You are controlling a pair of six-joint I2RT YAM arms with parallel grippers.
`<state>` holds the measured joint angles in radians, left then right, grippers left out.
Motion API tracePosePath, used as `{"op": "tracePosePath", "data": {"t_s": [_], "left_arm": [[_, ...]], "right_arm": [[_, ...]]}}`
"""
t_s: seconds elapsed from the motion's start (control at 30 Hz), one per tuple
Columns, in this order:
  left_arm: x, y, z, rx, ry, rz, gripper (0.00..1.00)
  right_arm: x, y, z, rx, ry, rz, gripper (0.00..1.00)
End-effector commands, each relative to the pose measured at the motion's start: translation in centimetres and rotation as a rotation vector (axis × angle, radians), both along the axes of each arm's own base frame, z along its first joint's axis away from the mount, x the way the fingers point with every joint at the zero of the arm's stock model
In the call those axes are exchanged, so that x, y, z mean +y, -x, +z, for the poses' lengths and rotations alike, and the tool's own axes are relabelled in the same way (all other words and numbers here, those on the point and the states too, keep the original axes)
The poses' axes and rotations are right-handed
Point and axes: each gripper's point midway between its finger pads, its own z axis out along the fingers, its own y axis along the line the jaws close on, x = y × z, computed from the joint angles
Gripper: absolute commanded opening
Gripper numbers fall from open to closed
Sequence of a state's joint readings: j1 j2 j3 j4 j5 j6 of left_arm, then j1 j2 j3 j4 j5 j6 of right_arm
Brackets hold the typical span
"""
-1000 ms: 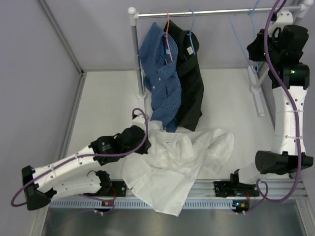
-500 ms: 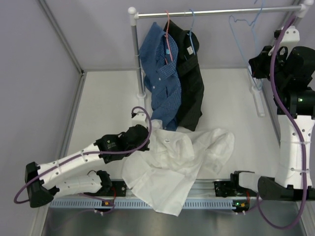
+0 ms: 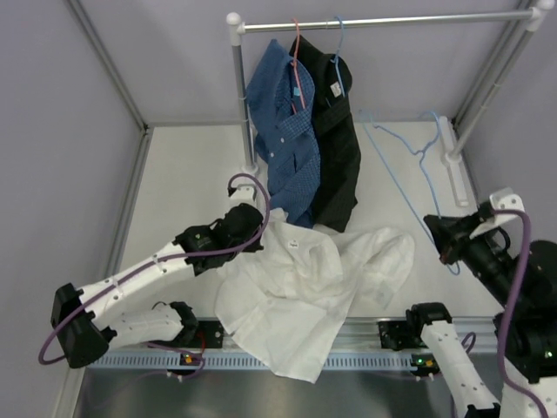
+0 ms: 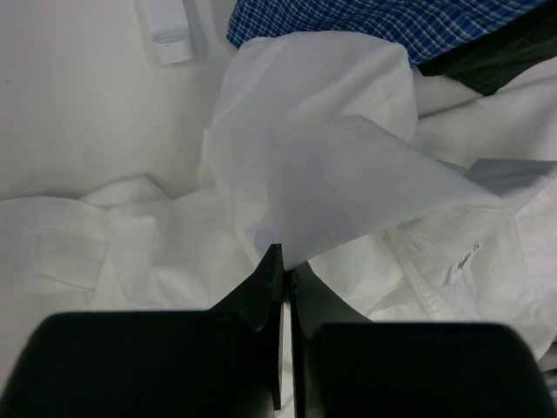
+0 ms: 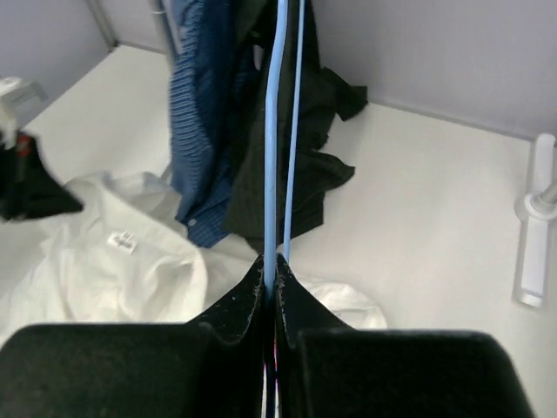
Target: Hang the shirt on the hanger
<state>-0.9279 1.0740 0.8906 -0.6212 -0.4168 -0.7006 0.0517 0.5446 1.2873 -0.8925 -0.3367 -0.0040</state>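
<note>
White bench (image 3: 191,174) carries the crumpled white shirt (image 3: 305,279) at centre frame, a fold pinched in the closed left hand (image 4: 283,257); at lower right, the right hand (image 5: 269,266) grips the light-blue wire hanger (image 5: 275,131), apart from the shirt; threading is not yet begun

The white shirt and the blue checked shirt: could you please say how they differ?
The white shirt lies crumpled on the table; the blue checked shirt hangs from the rail on a pink hanger. The left gripper pinches a fold of the white shirt; no gripper touches the blue checked shirt. The white shirt is plain, the blue checked shirt patterned. Both are soft fabric shirts.
</note>
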Motion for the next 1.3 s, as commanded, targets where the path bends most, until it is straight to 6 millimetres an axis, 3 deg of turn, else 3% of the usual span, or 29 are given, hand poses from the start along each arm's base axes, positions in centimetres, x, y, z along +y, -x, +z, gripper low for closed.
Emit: {"op": "tracePosePath", "data": {"t_s": [0.0,0.13,0.23,0.63,0.87,1.0,1.17,1.27], "left_arm": [[-0.6,-2.3,1.3,-0.035,0.061,0.001,0.0],[-0.1,-3.6,0.9,-0.015,0.078,0.003,0.0],[-0.9,-3.6,1.3,-0.008,0.107,-0.044,0.0],[-2.8,-1.8,3.5,0.01,0.227,-0.157,0.0],[-3.5,-1.7,4.3,0.009,0.245,-0.185,0.0],[-4.1,-1.6,4.5,0.022,0.255,-0.211,0.0],[-4.1,-1.8,3.4,0.05,0.226,-0.21,0.0],[-4.4,-1.9,3.4,0.058,0.229,-0.208,0.0]], "right_arm": [[1.3,4.4,-2.4,0.064,0.011,0.117,0.0],[2.9,8.6,-4.4,0.12,0.006,0.303,0.0],[4.5,11.1,-5.3,0.158,-0.039,0.463,0.0],[6.8,9.5,-8.8,0.282,-0.074,0.552,0.0],[7.8,8.8,-10.5,0.339,-0.093,0.594,0.0],[8.0,9.1,-10.4,0.328,-0.092,0.616,0.0],[7.7,10.2,-6.7,0.189,-0.109,0.628,0.0],[8.1,10.5,-6.9,0.198,-0.109,0.664,0.0]]}}
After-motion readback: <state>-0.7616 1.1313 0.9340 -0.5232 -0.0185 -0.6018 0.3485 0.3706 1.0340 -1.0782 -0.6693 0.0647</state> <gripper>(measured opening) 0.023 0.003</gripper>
